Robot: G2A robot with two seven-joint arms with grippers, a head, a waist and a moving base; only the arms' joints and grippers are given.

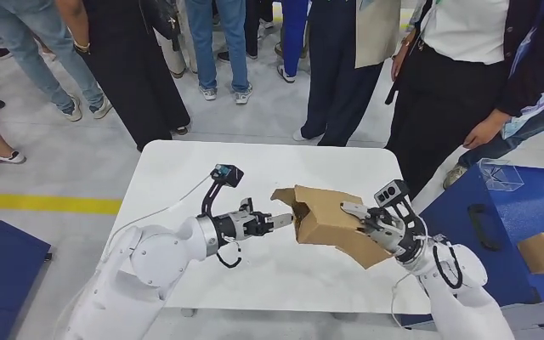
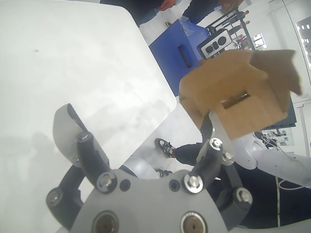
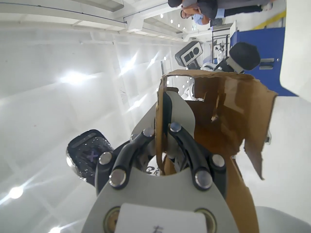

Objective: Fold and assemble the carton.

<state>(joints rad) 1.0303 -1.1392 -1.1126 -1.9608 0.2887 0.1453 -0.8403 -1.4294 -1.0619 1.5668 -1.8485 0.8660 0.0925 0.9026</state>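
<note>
The brown carton is held in the air over the white table, partly folded, with one end flap sticking up. My right gripper is shut on a side wall of the carton, one finger inside and one outside. My left gripper is open at the opposite end. In the left wrist view one of its fingers touches the slotted end panel of the carton, while the other finger stands far off over the table.
A blue bin stands to the right of the table with a clear plastic box on it. Several people stand along the table's far edge and right corner. A cable runs across the table's left part.
</note>
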